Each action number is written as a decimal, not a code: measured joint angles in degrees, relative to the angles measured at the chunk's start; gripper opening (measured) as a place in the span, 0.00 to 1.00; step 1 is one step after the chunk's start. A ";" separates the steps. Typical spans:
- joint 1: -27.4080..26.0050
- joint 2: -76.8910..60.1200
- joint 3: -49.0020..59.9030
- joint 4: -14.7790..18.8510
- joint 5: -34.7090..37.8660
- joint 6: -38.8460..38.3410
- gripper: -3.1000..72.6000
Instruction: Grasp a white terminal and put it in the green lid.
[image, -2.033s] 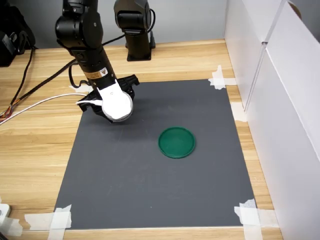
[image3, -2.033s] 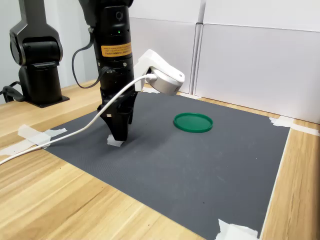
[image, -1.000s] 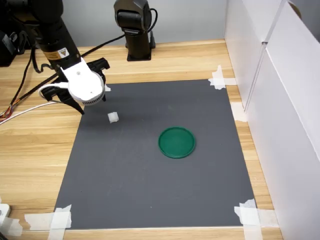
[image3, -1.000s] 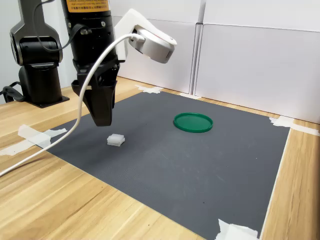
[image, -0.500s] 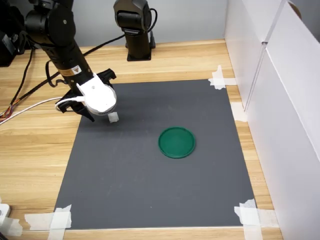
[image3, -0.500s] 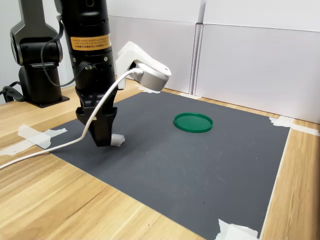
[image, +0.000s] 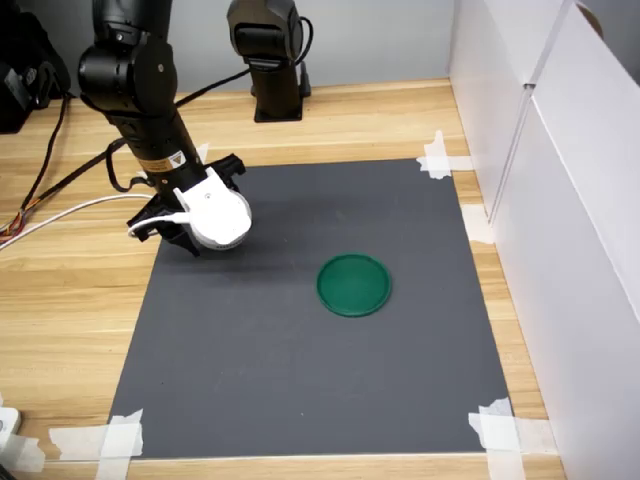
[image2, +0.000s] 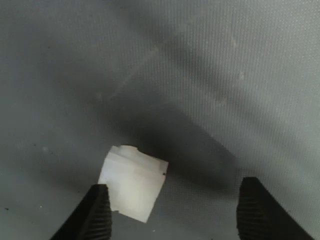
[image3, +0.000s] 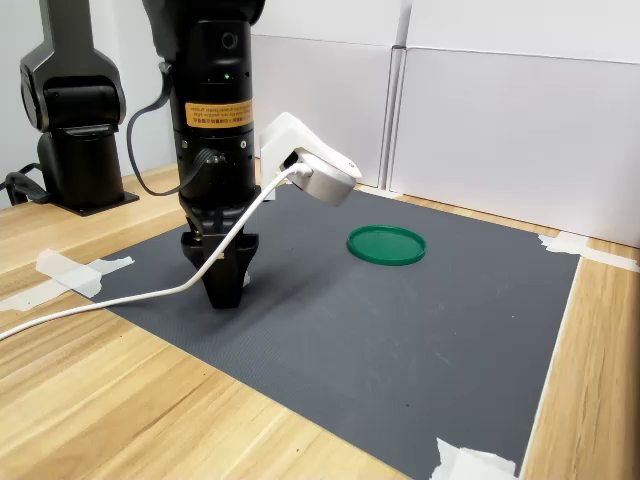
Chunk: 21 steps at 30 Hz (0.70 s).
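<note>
At the left edge of the dark grey mat (image: 300, 350), in the upper left of the first exterior view, the black Piper arm (image: 135, 90) points straight down, its gripper (image3: 224, 295) lowered to the mat surface in the left half of the second exterior view. The wrist view shows the two black fingers (image2: 97, 215) spread apart, with the white terminal (image2: 132, 182) lying on the mat between them, just beside one finger and well apart from the other. The first exterior view does not show the terminal, which is hidden behind the gripper and the round white camera housing (image: 218, 215) mounted on the wrist. The green lid (image: 353, 285) lies flat near the centre of the mat in the first exterior view, well apart from the gripper, and appears empty. White tape strips (image: 120, 435) hold the mat's corners to the wooden bench (image: 60, 300). A white cable (image3: 110, 300) trails from the wrist camera across the bench.
</note>
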 joint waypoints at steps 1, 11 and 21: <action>0.00 0.00 0.00 -0.14 0.00 0.05 0.86; 0.00 -0.02 -0.07 -0.56 0.10 1.06 0.86; 0.00 -7.14 0.45 0.26 1.54 -2.42 0.86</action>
